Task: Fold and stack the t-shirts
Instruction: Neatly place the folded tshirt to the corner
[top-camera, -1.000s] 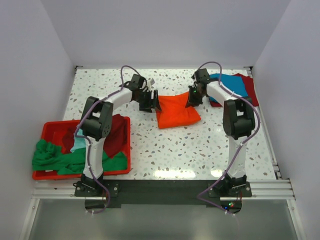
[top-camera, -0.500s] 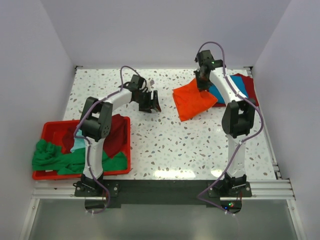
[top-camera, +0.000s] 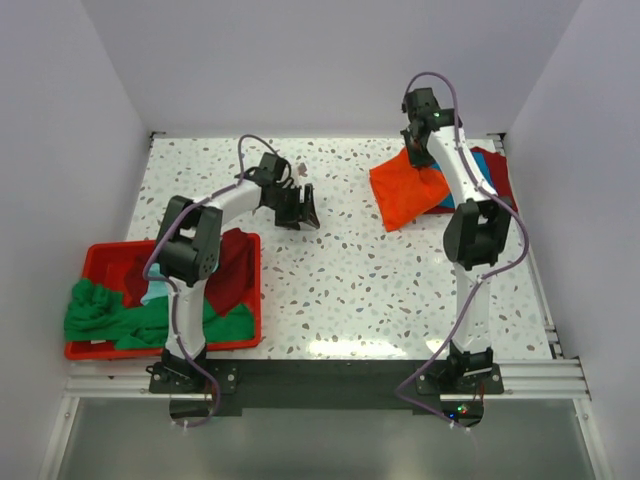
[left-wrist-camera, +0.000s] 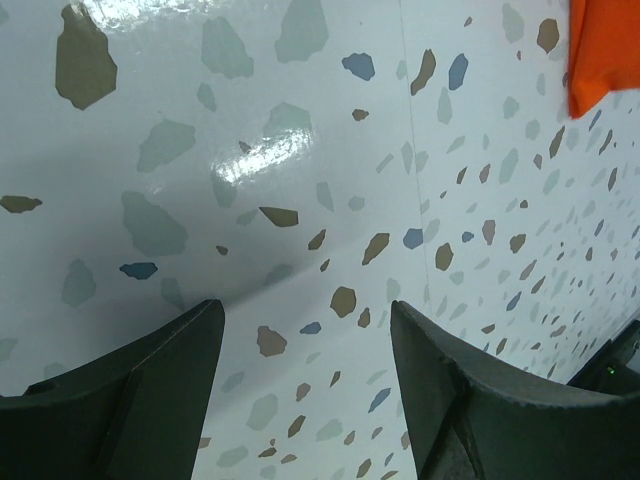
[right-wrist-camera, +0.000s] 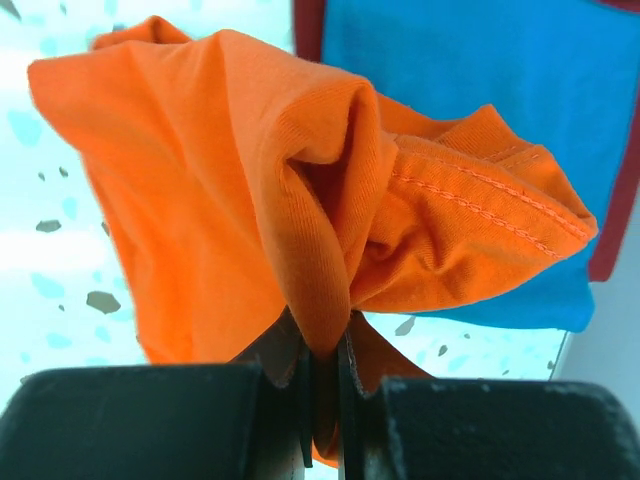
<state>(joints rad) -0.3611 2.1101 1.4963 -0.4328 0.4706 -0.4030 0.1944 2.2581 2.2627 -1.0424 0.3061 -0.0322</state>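
From above, my right jaws pinch the orange shirt (top-camera: 405, 190) over the far right of the desk (top-camera: 350, 280), just beside the blue shirt (top-camera: 482, 172). At my left wrist, the left jaws stand spread over speckled desk, with the orange shirt ahead to their right (only a corner shows). At my right wrist, the pinched fold bunches just ahead, with the blue shirt beyond it.
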